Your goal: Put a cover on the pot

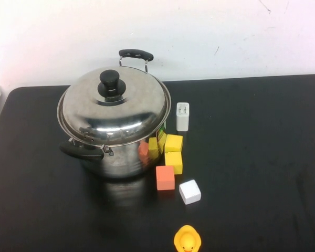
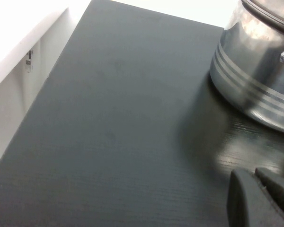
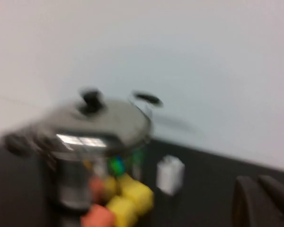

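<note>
The pot (image 1: 121, 157), big and shiny steel with black side handles, stands at the back left of the black table (image 1: 252, 157). The domed steel lid (image 1: 115, 113) with a black knob (image 1: 111, 84) sits on top of it, slightly askew. Neither gripper shows in the high view. In the left wrist view my left gripper (image 2: 254, 173) is shut and empty, well above the table, apart from the pot's wall (image 2: 255, 80). In the blurred right wrist view my right gripper (image 3: 259, 182) is shut and empty, well away from the pot (image 3: 73, 184) and its lid (image 3: 104, 125).
Right of the pot are a white charger (image 1: 182, 116), two yellow blocks (image 1: 173, 143), an orange block (image 1: 165, 177) and a white block (image 1: 189, 191). A yellow duck (image 1: 187, 240) sits at the front edge. A white wall stands behind the table.
</note>
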{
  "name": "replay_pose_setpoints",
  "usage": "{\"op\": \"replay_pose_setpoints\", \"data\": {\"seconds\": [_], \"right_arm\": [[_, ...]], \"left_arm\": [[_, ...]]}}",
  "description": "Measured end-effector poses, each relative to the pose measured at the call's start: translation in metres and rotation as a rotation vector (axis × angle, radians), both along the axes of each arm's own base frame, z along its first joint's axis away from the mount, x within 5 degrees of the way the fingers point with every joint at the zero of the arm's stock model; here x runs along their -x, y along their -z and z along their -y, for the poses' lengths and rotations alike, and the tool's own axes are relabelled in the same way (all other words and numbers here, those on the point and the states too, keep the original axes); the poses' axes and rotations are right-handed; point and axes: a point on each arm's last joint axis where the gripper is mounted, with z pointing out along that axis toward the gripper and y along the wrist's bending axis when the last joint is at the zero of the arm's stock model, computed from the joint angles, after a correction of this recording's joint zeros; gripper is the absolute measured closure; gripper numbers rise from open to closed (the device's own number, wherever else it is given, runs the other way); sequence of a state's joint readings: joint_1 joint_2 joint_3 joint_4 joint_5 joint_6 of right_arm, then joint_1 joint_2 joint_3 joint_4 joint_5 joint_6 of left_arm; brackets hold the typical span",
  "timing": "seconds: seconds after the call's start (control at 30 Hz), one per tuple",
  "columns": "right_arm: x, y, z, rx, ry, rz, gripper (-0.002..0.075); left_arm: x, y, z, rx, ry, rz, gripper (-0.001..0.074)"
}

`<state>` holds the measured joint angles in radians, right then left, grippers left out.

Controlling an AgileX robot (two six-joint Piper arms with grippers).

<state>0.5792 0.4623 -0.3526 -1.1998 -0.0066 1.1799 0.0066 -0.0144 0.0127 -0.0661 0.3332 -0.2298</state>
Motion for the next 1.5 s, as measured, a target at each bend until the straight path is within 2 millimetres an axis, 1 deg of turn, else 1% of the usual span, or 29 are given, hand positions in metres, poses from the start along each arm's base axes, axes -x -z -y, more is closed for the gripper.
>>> {"op": "replay_pose_setpoints", "data": {"seconds": [0.07, 0.1, 0.17, 0.23, 0.33, 0.43, 0.53, 0.77, 0.9, 0.97, 1.07, 1.3, 1.5], "right_arm": [[0.001, 0.007, 0.005, 0.061, 0.042, -0.045, 0.072], [0.003, 0.011, 0.006, 0.081, 0.036, -0.081, 0.072], [0.011, 0.02, 0.006, 0.107, -0.009, -0.172, 0.072], [0.02, 0.027, 0.005, 0.112, -0.072, -0.222, 0.072], [0.024, 0.036, 0.005, 0.101, -0.089, -0.202, 0.072], [0.023, 0.053, 0.013, 0.087, -0.005, -0.164, 0.072], [0.026, 0.07, 0.024, 0.038, 0.108, -0.153, 0.0721], [0.034, 0.103, 0.048, -0.064, 0.432, -0.096, 0.0721], [0.036, 0.107, 0.057, -0.075, 0.579, -0.085, 0.0721], [0.036, 0.108, 0.058, -0.085, 0.613, -0.095, 0.0721], [0.036, 0.111, 0.059, -0.072, 0.618, -0.116, 0.0721], [0.037, 0.116, 0.055, -0.087, 0.546, -0.192, 0.0721], [0.038, 0.122, 0.056, -0.103, 0.557, -0.257, 0.0722]], "left_arm": [[0.0, 0.0, 0.0, 0.0, 0.0, 0.0, 0.0736], [0.0, 0.0, 0.0, 0.0, 0.0, 0.0, 0.0736], [0.0, 0.0, 0.0, 0.0, 0.0, 0.0, 0.0736], [0.0, 0.0, 0.0, 0.0, 0.0, 0.0, 0.0736], [0.0, 0.0, 0.0, 0.0, 0.0, 0.0, 0.0736], [0.0, 0.0, 0.0, 0.0, 0.0, 0.0, 0.0736], [0.0, 0.0, 0.0, 0.0, 0.0, 0.0, 0.0736], [0.0, 0.0, 0.0, 0.0, 0.0, 0.0, 0.0736], [0.0, 0.0, 0.0, 0.0, 0.0, 0.0, 0.0736], [0.0, 0.0, 0.0, 0.0, 0.0, 0.0, 0.0736], [0.0, 0.0, 0.0, 0.0, 0.0, 0.0, 0.0736], [0.0, 0.0, 0.0, 0.002, -0.001, 0.0, 0.0736], [0.0, 0.0, 0.0, 0.002, -0.001, 0.0, 0.0736]]}}
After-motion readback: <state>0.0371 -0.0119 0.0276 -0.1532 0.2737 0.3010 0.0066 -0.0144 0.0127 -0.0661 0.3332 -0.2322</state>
